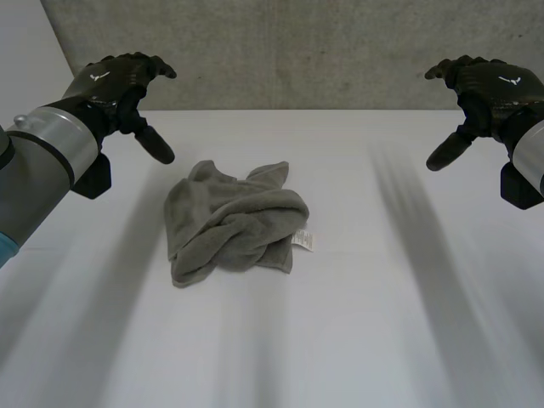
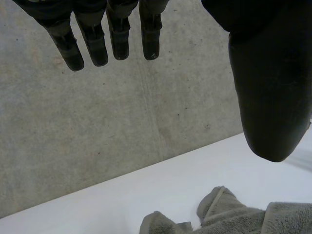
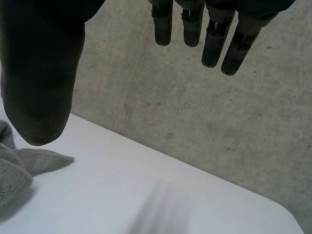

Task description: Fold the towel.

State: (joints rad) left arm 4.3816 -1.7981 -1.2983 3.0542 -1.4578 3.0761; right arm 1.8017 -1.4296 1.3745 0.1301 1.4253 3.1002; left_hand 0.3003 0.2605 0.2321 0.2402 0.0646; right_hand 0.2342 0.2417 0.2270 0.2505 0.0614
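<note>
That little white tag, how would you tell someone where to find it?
On the white table lies a crumpled grey towel. At its edge toward the right hand sits a small label, the only white patch on the grey cloth.

A grey towel (image 1: 234,225) lies crumpled on the white table (image 1: 382,323), with a small white label (image 1: 303,240) at its right edge. The left hand (image 1: 115,81) and the right hand (image 1: 489,85) hang over the table's far side, well apart from the towel. Their fingers are loosely spread and hold nothing.
</note>
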